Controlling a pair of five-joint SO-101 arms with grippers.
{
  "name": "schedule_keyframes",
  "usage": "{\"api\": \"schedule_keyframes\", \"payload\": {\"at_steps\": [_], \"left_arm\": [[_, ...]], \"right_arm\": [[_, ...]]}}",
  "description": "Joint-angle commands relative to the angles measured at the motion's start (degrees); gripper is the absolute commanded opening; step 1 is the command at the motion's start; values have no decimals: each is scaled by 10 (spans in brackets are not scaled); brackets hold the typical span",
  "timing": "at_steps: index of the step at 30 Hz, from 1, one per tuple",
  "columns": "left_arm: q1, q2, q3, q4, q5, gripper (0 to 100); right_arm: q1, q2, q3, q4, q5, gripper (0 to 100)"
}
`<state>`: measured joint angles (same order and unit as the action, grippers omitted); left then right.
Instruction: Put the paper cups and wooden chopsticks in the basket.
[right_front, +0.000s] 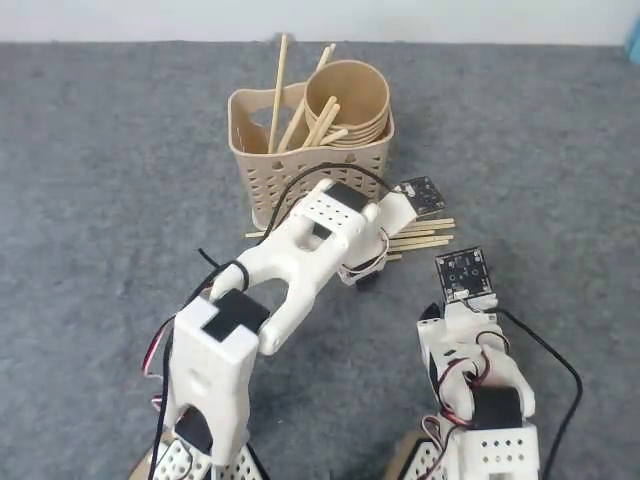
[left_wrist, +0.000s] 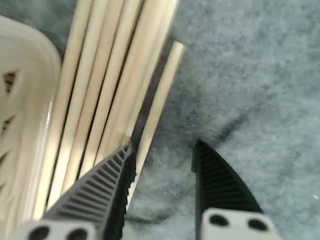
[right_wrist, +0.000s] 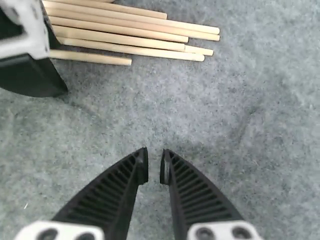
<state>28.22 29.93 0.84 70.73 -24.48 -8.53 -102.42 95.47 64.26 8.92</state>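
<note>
While the basket (right_front: 300, 182) holds paper cups (right_front: 347, 100) and chopsticks (right_front: 278, 92), loose chopsticks (right_front: 428, 239) lie beside it. Left claw (left_wrist: 162, 150) apart; right claw (right_wrist: 154, 165) nearly together.

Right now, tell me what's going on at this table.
The left pincer is open, low over a bundle of wooden chopsticks lying on the grey carpet beside the basket. The basket already holds stacked paper cups and a few more chopsticks. The right pincer is nearly shut and empty, above bare carpet nearby.
</note>
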Motion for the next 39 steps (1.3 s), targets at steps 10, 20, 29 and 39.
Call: {"api": "schedule_keyframes", "payload": {"at_steps": [10, 20, 29, 39], "left_arm": [[41, 11, -6, 49, -42, 102], [125, 7, -7, 90, 17, 13], [126, -13, -1, 126, 32, 13], [114, -258, 142, 105, 33, 13]], "right_arm": [[0, -13, 9, 0, 9, 58], [0, -13, 9, -3, 8, 55], [34, -14, -5, -5, 4, 55], [39, -14, -4, -29, -40, 54]]}}
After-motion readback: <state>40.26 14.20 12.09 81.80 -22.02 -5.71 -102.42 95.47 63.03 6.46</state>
